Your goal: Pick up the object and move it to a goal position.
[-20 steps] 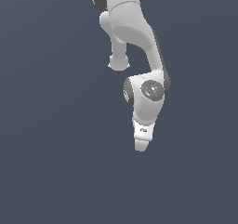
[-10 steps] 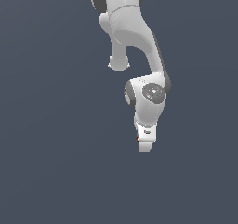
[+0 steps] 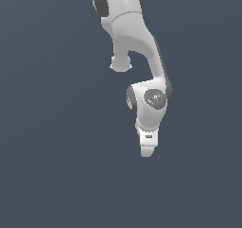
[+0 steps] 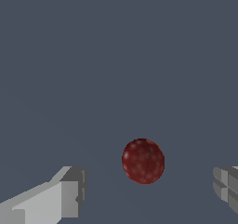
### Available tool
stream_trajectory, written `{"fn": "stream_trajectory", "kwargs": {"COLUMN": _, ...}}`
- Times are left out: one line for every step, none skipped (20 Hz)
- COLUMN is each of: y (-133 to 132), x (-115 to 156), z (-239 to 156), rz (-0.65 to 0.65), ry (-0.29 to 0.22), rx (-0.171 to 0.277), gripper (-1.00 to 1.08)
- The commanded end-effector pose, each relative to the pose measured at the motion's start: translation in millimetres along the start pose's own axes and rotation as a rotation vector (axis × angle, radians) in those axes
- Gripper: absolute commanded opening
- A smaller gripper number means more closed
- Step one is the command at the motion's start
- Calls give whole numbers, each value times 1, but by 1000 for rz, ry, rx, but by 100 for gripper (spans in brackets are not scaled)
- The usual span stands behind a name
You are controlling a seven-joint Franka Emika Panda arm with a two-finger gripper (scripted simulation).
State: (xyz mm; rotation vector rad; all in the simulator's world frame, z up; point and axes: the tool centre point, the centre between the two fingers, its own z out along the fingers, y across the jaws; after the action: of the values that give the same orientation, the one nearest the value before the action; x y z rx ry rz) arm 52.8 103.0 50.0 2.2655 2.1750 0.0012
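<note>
The object [image 4: 143, 161] is a dark red speckled ball lying on the flat grey floor. In the wrist view it sits between my two fingers, nearer to the one on the left, and touches neither. My gripper [image 4: 149, 189] is open, with a grey-tipped finger [image 4: 69, 193] on one side and the other finger [image 4: 227, 185] at the frame's edge. In the exterior view the white arm hangs down with the gripper [image 3: 147, 152] pointing at the floor. Only a tiny red speck of the object [image 3: 138, 141] shows at the hand's side.
A plain dark grey surface [image 3: 56, 165] fills both views. The white arm's links and joints [image 3: 152, 99] reach down from the top of the exterior view. No other objects or edges show.
The hand has moved a little lower and slightly toward the exterior view's right. The arm's pose is otherwise much the same.
</note>
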Motion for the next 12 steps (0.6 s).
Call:
{"fn": "stream_trajectory", "kwargs": {"y": -1, "x": 0, "z": 14, "rz": -2, "ry": 0, "rx": 1, "gripper": 100}}
{"fn": "stream_trajectory", "kwargs": {"y": -1, "x": 0, "z": 20, "rz": -2, "ry": 0, "rx": 1, "gripper": 100}}
{"fn": "stream_trajectory", "kwargs": {"y": -1, "x": 0, "z": 24, "rz": -3, "ry": 0, "rx": 1, "gripper": 100}}
{"fn": "stream_trajectory", "kwargs": {"y": -1, "x": 0, "z": 28, "rz": -3, "ry": 0, "rx": 1, "gripper": 100}}
{"fn": "stream_trajectory", "kwargs": {"y": -1, "x": 0, "z": 30, "rz": -3, "ry": 0, "rx": 1, "gripper": 100}}
{"fn": "stream_trajectory", "kwargs": {"y": -1, "x": 0, "z": 32, "rz": -3, "ry": 0, "rx": 1, "gripper": 100}}
{"fn": "stream_trajectory", "kwargs": {"y": -1, "x": 0, "z": 33, "rz": -3, "ry": 0, "rx": 1, "gripper": 100}}
{"fn": "stream_trajectory", "kwargs": {"y": 0, "x": 0, "z": 33, "rz": -3, "ry": 0, "rx": 1, "gripper": 100}}
{"fn": "stream_trajectory", "kwargs": {"y": 0, "x": 0, "z": 33, "rz": -3, "ry": 0, "rx": 1, "gripper": 100}}
{"fn": "stream_trajectory", "kwargs": {"y": 0, "x": 0, "z": 33, "rz": -3, "ry": 0, "rx": 1, "gripper": -100}}
{"fn": "stream_trajectory", "kwargs": {"y": 0, "x": 0, "z": 33, "rz": -3, "ry": 0, "rx": 1, "gripper": -100}}
{"fn": "stream_trajectory", "kwargs": {"y": 0, "x": 0, "z": 33, "rz": -3, "ry": 0, "rx": 1, "gripper": -100}}
